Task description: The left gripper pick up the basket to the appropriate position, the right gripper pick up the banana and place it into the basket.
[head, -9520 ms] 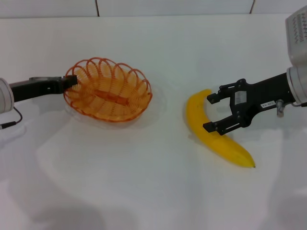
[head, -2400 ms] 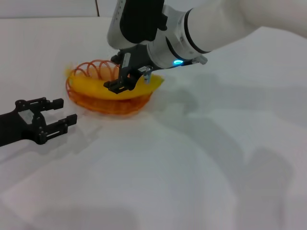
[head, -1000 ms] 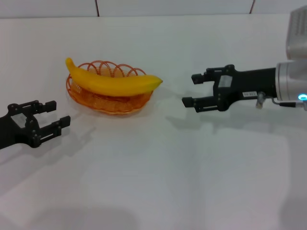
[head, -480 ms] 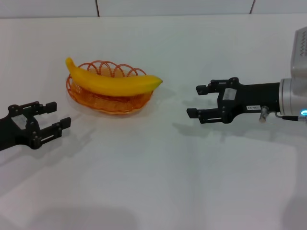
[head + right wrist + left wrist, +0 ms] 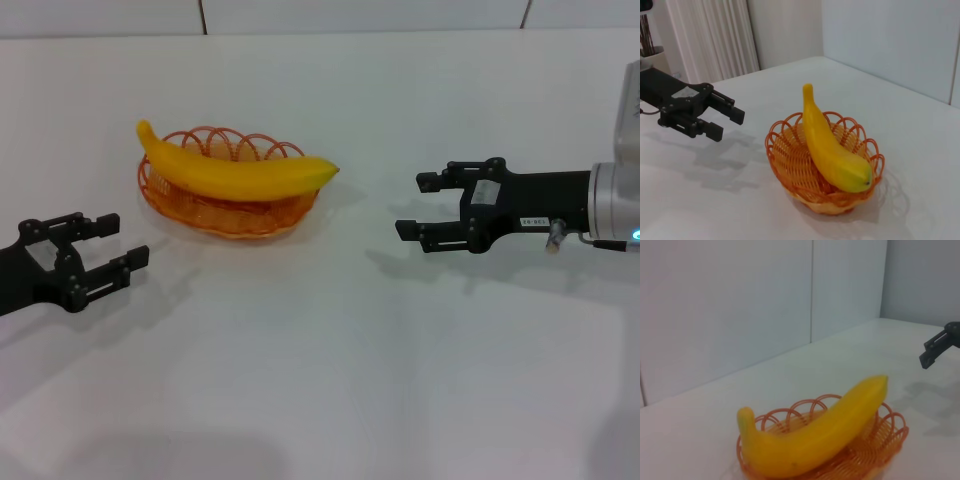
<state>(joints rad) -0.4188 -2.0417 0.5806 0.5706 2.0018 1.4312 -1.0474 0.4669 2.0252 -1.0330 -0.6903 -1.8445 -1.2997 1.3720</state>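
Note:
The yellow banana (image 5: 235, 174) lies across the orange wire basket (image 5: 180, 205), both ends over the rim, on the white table. It also shows in the left wrist view (image 5: 820, 435) and the right wrist view (image 5: 832, 150), resting in the basket (image 5: 892, 432) (image 5: 785, 155). My left gripper (image 5: 113, 243) is open and empty, in front of and to the left of the basket; it shows in the right wrist view (image 5: 725, 117). My right gripper (image 5: 412, 206) is open and empty, well to the right of the basket; one of its fingers (image 5: 935, 347) shows in the left wrist view.
The white table (image 5: 320, 380) stretches bare around the basket. A white tiled wall (image 5: 360, 14) runs along the back edge. A curtain (image 5: 715, 40) hangs far off in the right wrist view.
The right gripper has drawn back to the right, away from the basket. The left gripper has opened and moved, the banana has gone from the table into the basket, and the basket has not moved.

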